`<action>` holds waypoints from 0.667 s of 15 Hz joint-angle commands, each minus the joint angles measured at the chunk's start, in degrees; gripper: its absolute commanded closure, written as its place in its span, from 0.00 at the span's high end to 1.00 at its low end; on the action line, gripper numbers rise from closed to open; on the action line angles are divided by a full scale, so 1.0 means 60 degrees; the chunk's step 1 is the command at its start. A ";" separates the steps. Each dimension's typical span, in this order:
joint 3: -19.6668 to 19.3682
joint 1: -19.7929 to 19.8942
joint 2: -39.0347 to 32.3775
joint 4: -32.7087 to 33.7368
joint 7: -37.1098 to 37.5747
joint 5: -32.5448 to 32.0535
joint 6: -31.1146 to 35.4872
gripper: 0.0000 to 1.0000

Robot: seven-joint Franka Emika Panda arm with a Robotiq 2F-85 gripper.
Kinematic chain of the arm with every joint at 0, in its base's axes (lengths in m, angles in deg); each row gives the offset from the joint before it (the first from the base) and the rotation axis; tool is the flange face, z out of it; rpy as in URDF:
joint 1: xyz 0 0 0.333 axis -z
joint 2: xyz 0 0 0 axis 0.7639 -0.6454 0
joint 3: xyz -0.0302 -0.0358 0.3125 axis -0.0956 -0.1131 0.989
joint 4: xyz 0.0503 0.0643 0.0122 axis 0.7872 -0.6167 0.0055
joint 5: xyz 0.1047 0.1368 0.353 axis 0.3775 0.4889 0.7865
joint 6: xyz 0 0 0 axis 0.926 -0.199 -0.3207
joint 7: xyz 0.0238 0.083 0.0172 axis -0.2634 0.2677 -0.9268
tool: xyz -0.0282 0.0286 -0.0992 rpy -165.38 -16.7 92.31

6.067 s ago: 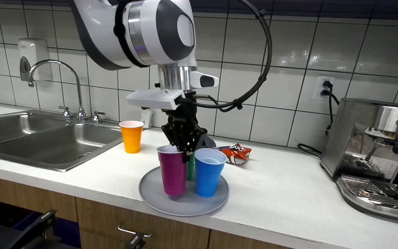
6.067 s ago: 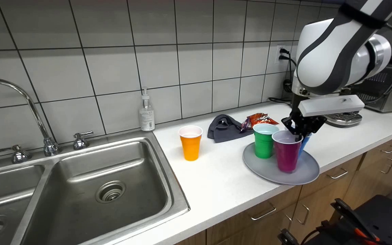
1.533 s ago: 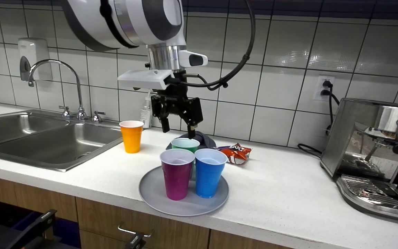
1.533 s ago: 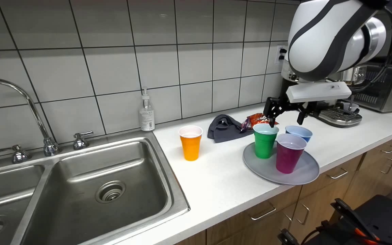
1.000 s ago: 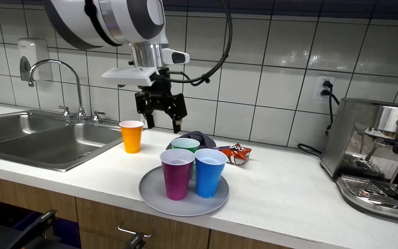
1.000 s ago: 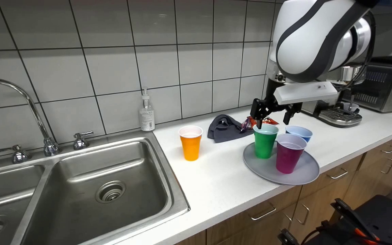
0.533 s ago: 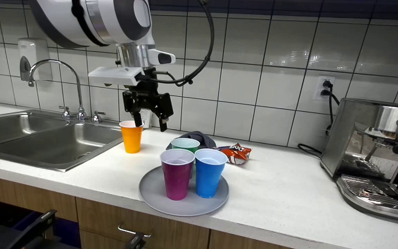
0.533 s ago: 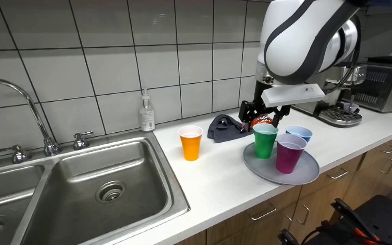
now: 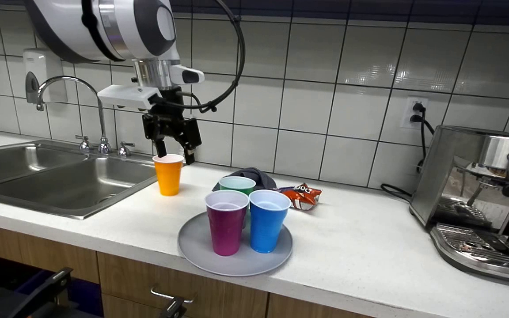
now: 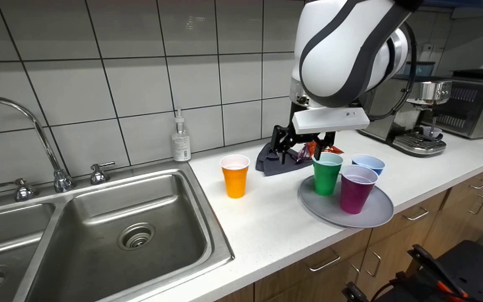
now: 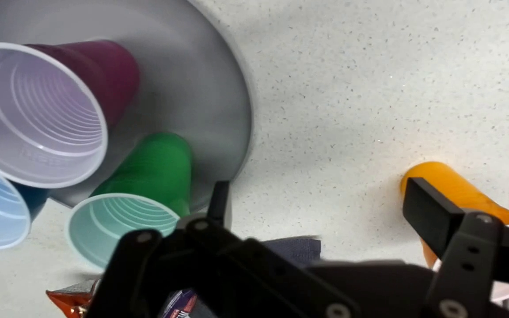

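Hovering over the table (image 9: 369,247), the jaws spread wide between the orange cup (image 10: 236,182) and, on the front-edge plate (image 9: 245,265), the green cup (image 10: 325,179).

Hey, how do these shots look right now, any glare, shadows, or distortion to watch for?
In both exterior views, glare speckles the wall tiles and streaks the sink; in the wrist view, a soft shadow lies beside the orange cup, perspective makes the maroon cup seem to lean outward, and the end effector is dark with little detail.
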 commanded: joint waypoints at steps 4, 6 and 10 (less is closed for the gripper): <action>0.0186 -0.0314 -0.1040 0.1149 0.1332 -0.0258 -0.0105 1.00; 0.0138 -0.0507 -0.1319 0.1441 0.1680 -0.0365 -0.0121 1.00; -0.0016 -0.0929 -0.1877 0.2056 0.2364 -0.0567 -0.0153 1.00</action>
